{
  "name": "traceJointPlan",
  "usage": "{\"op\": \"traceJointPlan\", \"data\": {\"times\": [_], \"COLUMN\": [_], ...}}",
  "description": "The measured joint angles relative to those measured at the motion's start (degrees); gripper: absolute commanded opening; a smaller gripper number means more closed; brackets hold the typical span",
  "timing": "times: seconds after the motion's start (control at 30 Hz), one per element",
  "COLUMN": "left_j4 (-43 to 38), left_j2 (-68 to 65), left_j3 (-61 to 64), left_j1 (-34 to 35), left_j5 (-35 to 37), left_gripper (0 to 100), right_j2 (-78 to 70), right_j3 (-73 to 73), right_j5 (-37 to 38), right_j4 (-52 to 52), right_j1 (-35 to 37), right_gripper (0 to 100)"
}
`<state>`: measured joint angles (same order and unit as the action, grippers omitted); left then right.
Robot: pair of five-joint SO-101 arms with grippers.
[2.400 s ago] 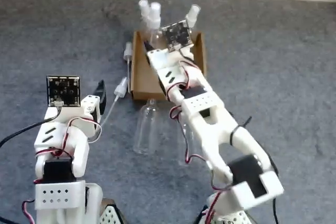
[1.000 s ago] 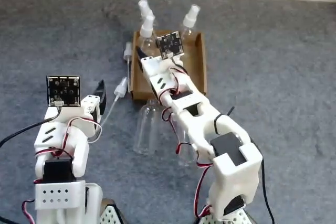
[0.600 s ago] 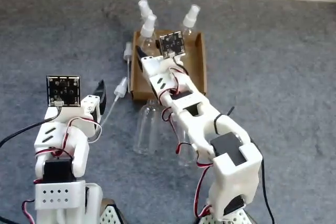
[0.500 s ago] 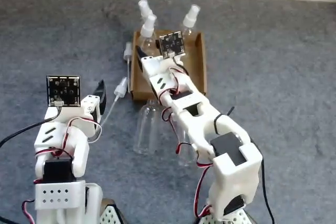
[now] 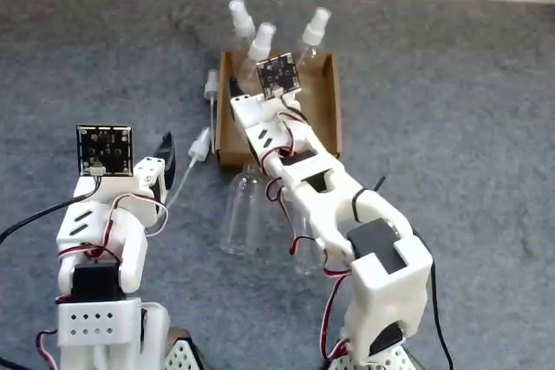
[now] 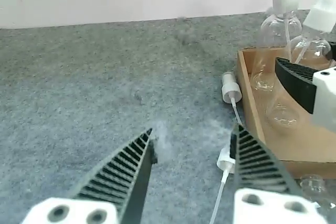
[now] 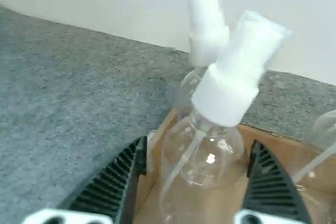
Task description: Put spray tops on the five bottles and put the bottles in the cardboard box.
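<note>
we note right end effector (image 7: 198, 145), jaws apart around tilted bottle (image 7: 210, 124) in cardboard box (image 5: 333, 106); retreat could snag, topple it.

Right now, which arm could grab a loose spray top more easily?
Probably left. The left tool, open, hangs right by a loose spray top on the carpet. The right tool is at the cardboard box, open around a capped bottle.

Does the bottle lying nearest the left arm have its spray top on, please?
Off: the bottle shows a bare, open neck.
</note>
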<state>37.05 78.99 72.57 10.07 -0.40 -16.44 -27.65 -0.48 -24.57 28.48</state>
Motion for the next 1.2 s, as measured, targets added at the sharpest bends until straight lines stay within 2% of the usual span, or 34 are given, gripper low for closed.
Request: {"op": "traceJointPlan", "data": {"times": [0.3, 0.67, 0.8, 1.03, 1.2], "left_j4": [0.00, 0.00, 0.00, 0.00, 0.00], "left_j2": [0.00, 0.00, 0.00, 0.00, 0.00], "left_j3": [0.00, 0.00, 0.00, 0.00, 0.00], "left_j1": [0.00, 0.00, 0.00, 0.00, 0.00], "left_j5": [0.00, 0.00, 0.00, 0.00, 0.00], "left_gripper": [17, 17, 17, 17, 17], "right_j2": [5.01, 23.47, 32.35, 47.38, 51.34], "right_j3": [0.00, -0.09, -0.09, -0.09, -0.09], "right_j5": [0.00, 0.00, 0.00, 0.00, 0.00], "right_j4": [1.23, 18.46, 33.05, 69.89, 91.87], "right_j1": [0.35, 0.70, 0.62, 0.62, 0.70], "right_gripper": [23.8, 23.5, 23.5, 23.5, 23.8]}}
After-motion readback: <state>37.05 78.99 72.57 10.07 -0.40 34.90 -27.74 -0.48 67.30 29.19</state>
